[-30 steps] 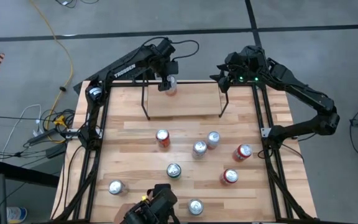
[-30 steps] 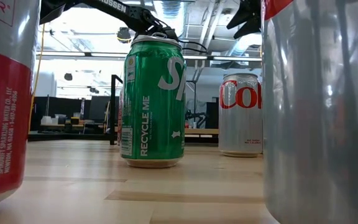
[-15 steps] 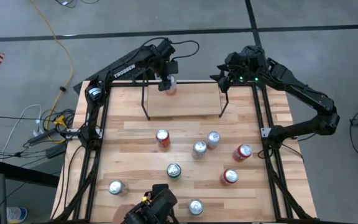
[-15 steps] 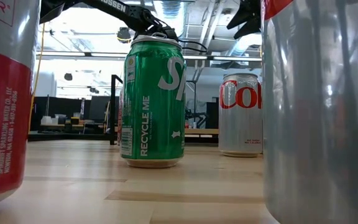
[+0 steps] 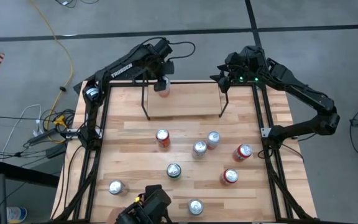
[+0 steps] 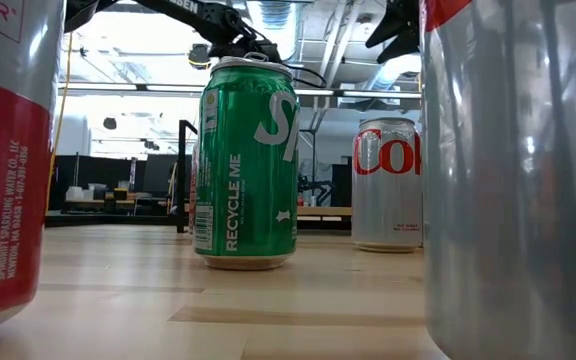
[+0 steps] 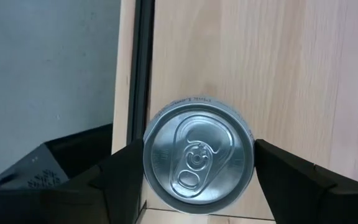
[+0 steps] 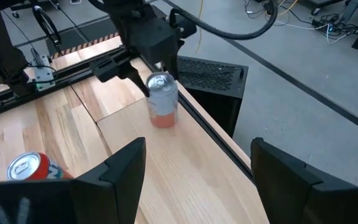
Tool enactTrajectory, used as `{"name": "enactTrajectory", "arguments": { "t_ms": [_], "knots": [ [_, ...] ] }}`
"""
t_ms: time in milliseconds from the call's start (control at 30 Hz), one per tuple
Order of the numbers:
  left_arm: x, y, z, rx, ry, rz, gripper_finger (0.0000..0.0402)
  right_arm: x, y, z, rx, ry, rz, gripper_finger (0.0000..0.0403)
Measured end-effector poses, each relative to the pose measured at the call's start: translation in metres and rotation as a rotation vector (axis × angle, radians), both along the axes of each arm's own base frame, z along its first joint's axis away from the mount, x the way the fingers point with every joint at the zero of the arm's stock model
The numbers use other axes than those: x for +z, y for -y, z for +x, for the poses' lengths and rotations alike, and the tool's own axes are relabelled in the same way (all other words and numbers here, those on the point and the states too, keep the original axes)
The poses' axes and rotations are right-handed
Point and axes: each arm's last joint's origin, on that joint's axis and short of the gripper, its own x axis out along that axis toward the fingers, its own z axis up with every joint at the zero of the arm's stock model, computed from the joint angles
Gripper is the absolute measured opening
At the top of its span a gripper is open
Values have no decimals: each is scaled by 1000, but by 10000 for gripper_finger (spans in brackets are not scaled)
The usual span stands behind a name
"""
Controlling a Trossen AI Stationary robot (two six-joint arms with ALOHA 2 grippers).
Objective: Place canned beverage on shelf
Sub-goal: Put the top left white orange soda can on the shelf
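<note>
The left tool (image 5: 161, 84) hangs over the far left part of the shelf (image 5: 185, 107), a low black wire rack with a light wood floor standing at the far edge of the worktop (image 5: 135, 155). Between its two dark fingers (image 7: 114, 177) sits a silver and orange can (image 8: 162, 99), seen from directly above in the left wrist view as a round silver lid with a pull tab (image 7: 197, 163). The fingers flank the can on both sides, and no gap shows at either side of the lid, so they are closed on it. In the right wrist view the can stands upright on the shelf's wood floor near its far edge, with the left tool directly above it. The right tool (image 5: 224, 79) waits at the far right end of the shelf, its fingers (image 8: 120, 168) spread wide apart with nothing between them. Nearer on the worktop, loose cans stand scattered: a red-and-white one (image 5: 162, 138), two silver ones side by side (image 5: 206, 144), a red one (image 5: 242, 152), another red one (image 5: 229, 177), a green one (image 5: 174, 170) that fills the middle of the low view (image 6: 245, 165), a silver one near the left rail (image 5: 115, 187), and one at the near edge (image 5: 195, 207). A white can with red lettering (image 6: 389, 183) stands behind the green one in the low view.
</note>
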Motion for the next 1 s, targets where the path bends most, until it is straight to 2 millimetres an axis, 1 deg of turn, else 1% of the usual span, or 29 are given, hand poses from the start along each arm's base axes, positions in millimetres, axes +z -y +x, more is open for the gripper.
{"name": "enactTrajectory", "arguments": {
  "t_ms": [167, 300, 467, 667, 867, 1000],
  "knots": [
    [1, -5, -4, 32, 14, -5, 258, -1, 0, 0, -2, -3, 8, 265],
    [-1, -5, -8, 39, -1, 0, 258, -4, -1, -2, -2, -33, 29, 265],
    [0, 1, -15, 27, -6, 15, 258, -5, -2, -2, -4, -43, 38, 265],
    [7, 14, -31, 28, -5, 76, 258, -4, -1, -2, -4, -40, 35, 265],
    [-1, 22, -37, 33, 60, 150, 258, -4, -1, -2, -4, -39, 35, 265],
    [-9, 26, -38, 24, 41, 140, 257, -4, -1, -2, -13, -31, 50, 265]
  ]
}}
